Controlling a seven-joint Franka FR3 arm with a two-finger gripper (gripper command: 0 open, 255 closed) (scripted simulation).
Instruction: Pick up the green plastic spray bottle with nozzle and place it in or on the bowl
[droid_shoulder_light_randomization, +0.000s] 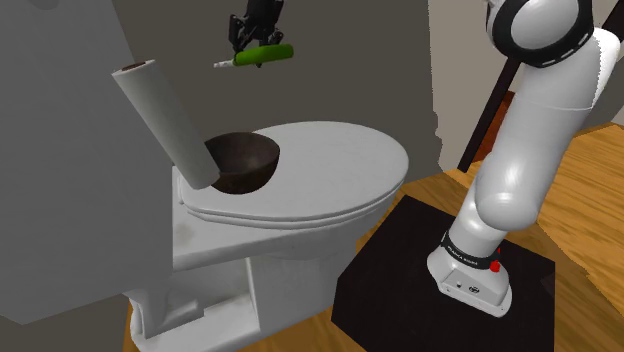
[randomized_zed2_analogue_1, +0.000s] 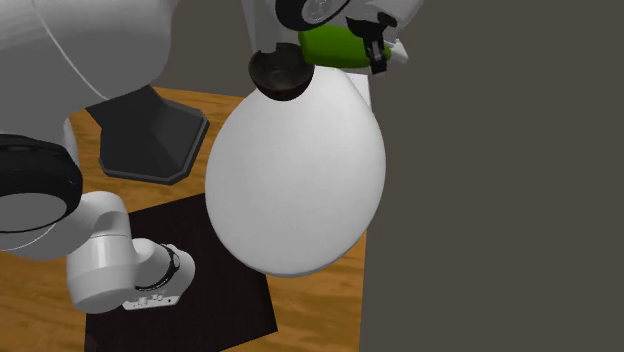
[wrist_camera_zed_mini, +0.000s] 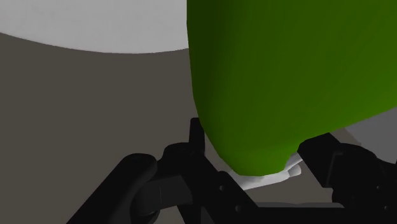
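Smooth white tubular arm (droid_shoulder_light_randomization: 520, 150) with rounded segments; a black-ringed joint (droid_shoulder_light_randomization: 540, 25) at the elbow, a black band (droid_shoulder_light_randomization: 468, 256) and small red button (droid_shoulder_light_randomization: 495, 267) above its white base (droid_shoulder_light_randomization: 470, 288); black jaws.

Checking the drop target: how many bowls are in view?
1: the dark bowl sits on the white toilet lid, below the green bottle held by the end effector. Others may be hidden.

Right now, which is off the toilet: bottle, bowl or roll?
The green spray bottle, held aloft in the gripper; bowl and roll rest below.
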